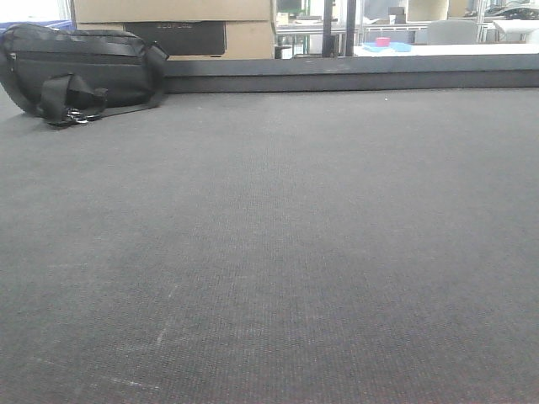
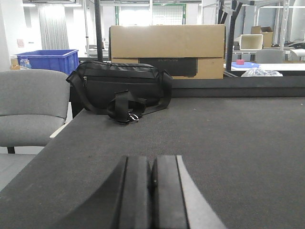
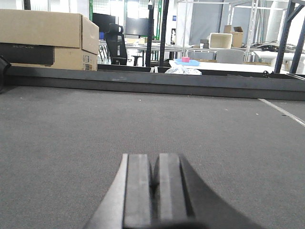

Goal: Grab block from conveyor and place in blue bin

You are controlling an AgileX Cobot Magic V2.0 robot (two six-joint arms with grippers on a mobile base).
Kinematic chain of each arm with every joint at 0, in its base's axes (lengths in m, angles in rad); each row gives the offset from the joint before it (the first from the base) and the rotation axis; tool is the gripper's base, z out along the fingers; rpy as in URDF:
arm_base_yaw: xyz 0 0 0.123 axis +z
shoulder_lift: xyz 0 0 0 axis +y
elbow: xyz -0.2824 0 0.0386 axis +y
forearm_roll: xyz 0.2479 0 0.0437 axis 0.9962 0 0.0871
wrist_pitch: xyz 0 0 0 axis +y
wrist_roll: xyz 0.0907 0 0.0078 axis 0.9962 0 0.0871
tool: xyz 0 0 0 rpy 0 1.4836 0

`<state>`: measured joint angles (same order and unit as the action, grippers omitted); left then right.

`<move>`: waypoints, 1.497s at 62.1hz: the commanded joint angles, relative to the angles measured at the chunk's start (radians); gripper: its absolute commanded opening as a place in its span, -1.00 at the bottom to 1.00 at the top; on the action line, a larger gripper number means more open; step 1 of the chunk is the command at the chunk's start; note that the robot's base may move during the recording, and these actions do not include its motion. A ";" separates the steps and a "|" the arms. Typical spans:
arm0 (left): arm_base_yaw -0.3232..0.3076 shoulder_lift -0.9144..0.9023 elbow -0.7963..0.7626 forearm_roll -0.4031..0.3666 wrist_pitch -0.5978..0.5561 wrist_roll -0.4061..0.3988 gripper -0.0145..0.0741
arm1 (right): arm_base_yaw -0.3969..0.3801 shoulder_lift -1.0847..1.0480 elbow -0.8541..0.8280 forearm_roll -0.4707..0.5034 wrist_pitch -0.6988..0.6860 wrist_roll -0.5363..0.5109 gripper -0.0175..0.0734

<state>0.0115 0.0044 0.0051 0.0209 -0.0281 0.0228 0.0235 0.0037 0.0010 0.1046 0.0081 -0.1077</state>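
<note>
Two empty pincers, the left pincer point(image 2: 152, 188) and right pincer point(image 3: 155, 183), each with jaws pressed together, sit low over the wide dark grey woven conveyor belt point(image 1: 278, 252). No block shows on it. This seems the waiting step, and next a pincer must spread when one arrives.

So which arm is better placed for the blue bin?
Probably left: only the left wrist view shows the blue bin, past the conveyor edge. The left gripper and right gripper are both shut; no block is visible.
</note>
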 commanded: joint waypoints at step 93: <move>0.006 0.266 -0.534 0.011 0.603 0.000 -0.92 | 0.000 0.164 -0.414 0.005 0.429 -0.005 -0.97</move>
<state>0.0115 0.1776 -0.4517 0.0286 0.5266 0.0228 0.0235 0.0883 -0.3312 0.1109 0.3324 -0.1077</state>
